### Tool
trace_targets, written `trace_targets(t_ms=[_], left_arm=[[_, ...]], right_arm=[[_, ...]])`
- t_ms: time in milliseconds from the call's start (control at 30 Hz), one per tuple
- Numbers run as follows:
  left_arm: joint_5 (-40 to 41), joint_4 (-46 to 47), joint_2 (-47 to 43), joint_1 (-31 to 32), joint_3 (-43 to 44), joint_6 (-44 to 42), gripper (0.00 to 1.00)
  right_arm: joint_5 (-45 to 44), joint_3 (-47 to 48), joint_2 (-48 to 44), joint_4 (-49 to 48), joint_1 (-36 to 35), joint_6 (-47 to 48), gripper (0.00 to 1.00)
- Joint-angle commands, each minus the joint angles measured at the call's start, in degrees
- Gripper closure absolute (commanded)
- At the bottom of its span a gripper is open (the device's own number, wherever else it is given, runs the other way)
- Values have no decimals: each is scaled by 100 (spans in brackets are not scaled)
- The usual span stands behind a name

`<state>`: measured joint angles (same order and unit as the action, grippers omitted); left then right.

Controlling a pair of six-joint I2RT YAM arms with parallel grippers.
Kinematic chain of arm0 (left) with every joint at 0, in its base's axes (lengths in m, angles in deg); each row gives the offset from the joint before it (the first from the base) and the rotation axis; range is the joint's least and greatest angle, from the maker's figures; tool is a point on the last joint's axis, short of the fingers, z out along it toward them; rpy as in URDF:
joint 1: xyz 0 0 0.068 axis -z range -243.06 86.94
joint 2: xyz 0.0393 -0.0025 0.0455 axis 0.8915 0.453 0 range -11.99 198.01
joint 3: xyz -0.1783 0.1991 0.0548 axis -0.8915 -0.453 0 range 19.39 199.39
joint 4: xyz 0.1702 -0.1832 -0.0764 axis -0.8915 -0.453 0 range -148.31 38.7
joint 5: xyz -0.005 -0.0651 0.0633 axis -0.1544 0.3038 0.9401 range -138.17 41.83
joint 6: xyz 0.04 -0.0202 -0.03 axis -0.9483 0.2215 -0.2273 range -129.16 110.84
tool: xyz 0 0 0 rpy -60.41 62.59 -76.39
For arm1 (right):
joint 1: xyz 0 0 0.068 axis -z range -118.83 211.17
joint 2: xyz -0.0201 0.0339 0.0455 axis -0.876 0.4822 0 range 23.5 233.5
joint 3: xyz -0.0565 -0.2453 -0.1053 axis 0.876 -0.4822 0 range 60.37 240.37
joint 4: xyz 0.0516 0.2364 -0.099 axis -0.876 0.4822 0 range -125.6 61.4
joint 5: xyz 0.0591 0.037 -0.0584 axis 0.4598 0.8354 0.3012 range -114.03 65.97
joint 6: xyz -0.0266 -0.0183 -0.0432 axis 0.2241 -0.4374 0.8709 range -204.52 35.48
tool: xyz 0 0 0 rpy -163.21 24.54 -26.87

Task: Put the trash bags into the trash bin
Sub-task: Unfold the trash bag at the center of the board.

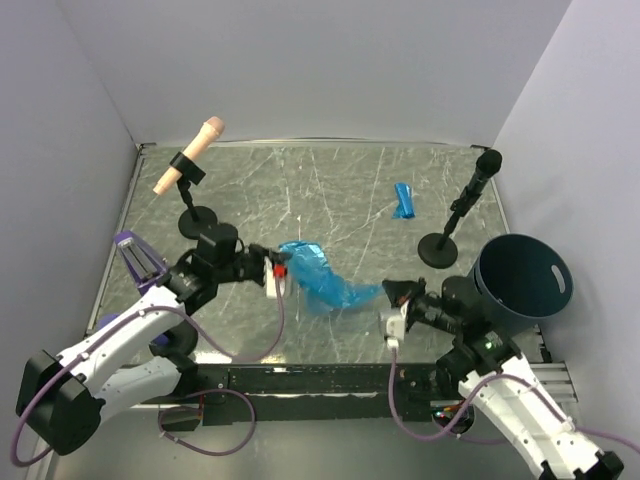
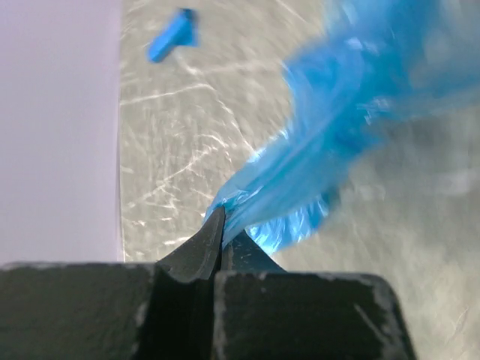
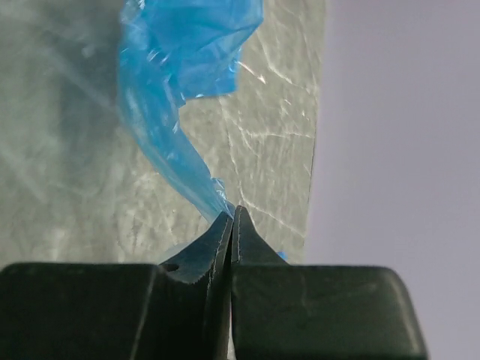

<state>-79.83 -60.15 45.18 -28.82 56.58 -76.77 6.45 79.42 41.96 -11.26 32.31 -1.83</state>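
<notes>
A: Where is the long trash bag (image 1: pixel 320 280)?

B: Around the middle of the tabletop (image 1: pixel 330 180), toward its near edge, stretched between the two arms. The left end effector (image 1: pixel 276 270) is clamped tight on one crumpled end. The right end effector (image 1: pixel 393 300) is pinched closed on the thin tail of the other end. Both wrist views show blue film caught right at the tips.

A: And the trash bin (image 1: pixel 497 300)?

B: At the near right corner, just beside the right arm. The second bag, a small tight roll (image 1: pixel 403 200), lies well apart toward the far right, untouched.

A: What worries you from here?

B: Three things, as I judge it. Each grip has only a sliver of film at the very fingertips, so a quick swing toward the bin could let it slide out. If the arms drift apart or travel at different rates, the thin plastic could stretch and tear between them. And the sheet is floppy, so unless it is raised well above the opening, the hanging middle may drape over the bin's rim or outer wall instead of dropping inside.

A: Anything in the way?

B: The black microphone stand (image 1: pixel 445 248) is just beside the bin on its far side. A wide swing, or a reach for the roll, could knock it over.
</notes>
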Motion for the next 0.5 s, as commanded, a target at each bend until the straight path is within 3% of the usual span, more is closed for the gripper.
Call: trace_targets(t_ms=[0,100,200,267,333,467], left_arm=[[237,5,206,30,875,3755,99],[801,-441,785,-110,1745,5920,99],[820,-1039,1541,-557,2501,7732,99],[749,-1207,1832,-874,2810,8445,99],[775,-1059,1903,-1085,2925,8738,99],[785,-1373,2332,-1182,3548,8458,99]], right_arm=[[-681,1037,1103,-973,-32,-2612,100],[-1578,2450,2544,-871,64,-4729,100],[-1291,3865,3741,-28,521,-6638,100],[-1194,4465,4383,202,811,-7483,100],[-1210,4835,4727,177,970,-8003,100],[-1728,5643,5307,492,1005,-8585,100]])
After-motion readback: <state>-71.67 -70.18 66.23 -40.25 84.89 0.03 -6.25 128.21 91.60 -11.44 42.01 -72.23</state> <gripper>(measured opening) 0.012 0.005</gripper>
